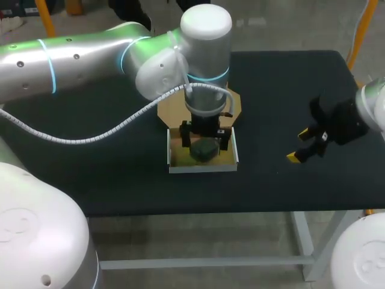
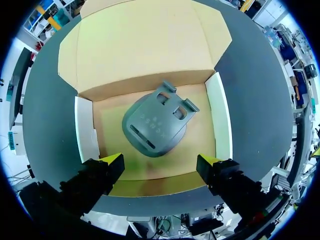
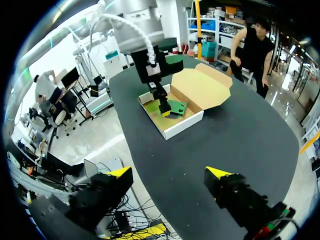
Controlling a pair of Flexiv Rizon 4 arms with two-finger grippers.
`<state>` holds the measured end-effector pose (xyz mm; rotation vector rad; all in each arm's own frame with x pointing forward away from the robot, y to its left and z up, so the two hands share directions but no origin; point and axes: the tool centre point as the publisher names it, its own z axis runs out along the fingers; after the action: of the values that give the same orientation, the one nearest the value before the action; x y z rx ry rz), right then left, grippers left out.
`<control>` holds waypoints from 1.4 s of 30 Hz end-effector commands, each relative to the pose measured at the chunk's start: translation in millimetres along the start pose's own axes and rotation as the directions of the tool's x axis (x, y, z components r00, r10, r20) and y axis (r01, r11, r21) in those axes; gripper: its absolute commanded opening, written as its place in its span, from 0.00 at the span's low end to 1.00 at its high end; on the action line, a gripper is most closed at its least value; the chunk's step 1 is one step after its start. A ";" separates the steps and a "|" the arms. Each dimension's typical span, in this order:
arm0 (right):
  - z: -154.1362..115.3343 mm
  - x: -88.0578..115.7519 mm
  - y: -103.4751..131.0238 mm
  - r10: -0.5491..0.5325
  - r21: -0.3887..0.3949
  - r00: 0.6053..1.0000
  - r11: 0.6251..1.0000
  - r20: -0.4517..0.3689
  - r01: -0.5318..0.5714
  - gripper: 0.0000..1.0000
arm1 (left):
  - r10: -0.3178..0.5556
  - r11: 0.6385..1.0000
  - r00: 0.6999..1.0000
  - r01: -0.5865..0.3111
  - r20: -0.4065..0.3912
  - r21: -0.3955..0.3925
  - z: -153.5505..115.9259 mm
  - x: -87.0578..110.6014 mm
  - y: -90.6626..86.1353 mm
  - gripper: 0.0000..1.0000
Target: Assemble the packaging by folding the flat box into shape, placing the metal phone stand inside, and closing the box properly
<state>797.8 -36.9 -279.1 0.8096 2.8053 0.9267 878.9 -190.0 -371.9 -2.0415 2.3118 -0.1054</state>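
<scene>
The cardboard box (image 1: 174, 158) stands folded into a tray on the black table, its lid (image 1: 174, 108) lying open flat behind it. The grey-green metal phone stand (image 2: 156, 125) lies flat on the box floor (image 2: 112, 130). My left gripper (image 2: 161, 165) hovers open just above the box (image 2: 218, 112), fingers apart on either side of the stand (image 1: 204, 150) and touching nothing. My right gripper (image 1: 305, 146) hangs open over the table at the right, well away from the box (image 3: 181, 126). In the right wrist view my right gripper (image 3: 169, 175) is empty, and the stand (image 3: 176, 107) shows beside the left arm's fingers (image 3: 164, 107).
The black table (image 1: 283, 90) is bare around the box. The left arm (image 1: 90, 57) crosses over the table's back left. The open lid (image 3: 202, 87) reaches toward the far edge.
</scene>
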 end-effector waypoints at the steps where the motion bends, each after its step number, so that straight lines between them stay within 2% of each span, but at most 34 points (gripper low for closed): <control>1: -1.9 0.0 -0.9 -0.002 -0.004 1.000 1.000 -0.004 0.002 1.00 | -0.001 1.000 1.000 0.001 0.008 0.001 -0.6 1.5 -0.3 1.00; 23: -1.9 0.0 -0.9 -0.002 -0.004 1.000 1.000 -0.004 0.002 1.00 | -0.020 1.000 1.000 0.020 0.006 0.003 4.9 0.4 -2.0 1.00; 42: -1.9 0.0 -0.9 -0.002 -0.004 1.000 1.000 -0.004 0.002 1.00 | -0.076 0.997 0.997 0.076 0.016 -0.004 23.2 -1.9 11.1 1.00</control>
<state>797.8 -36.9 -279.1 0.8095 2.8052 0.9272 870.9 -185.0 -393.9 -2.1263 2.2317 -0.0892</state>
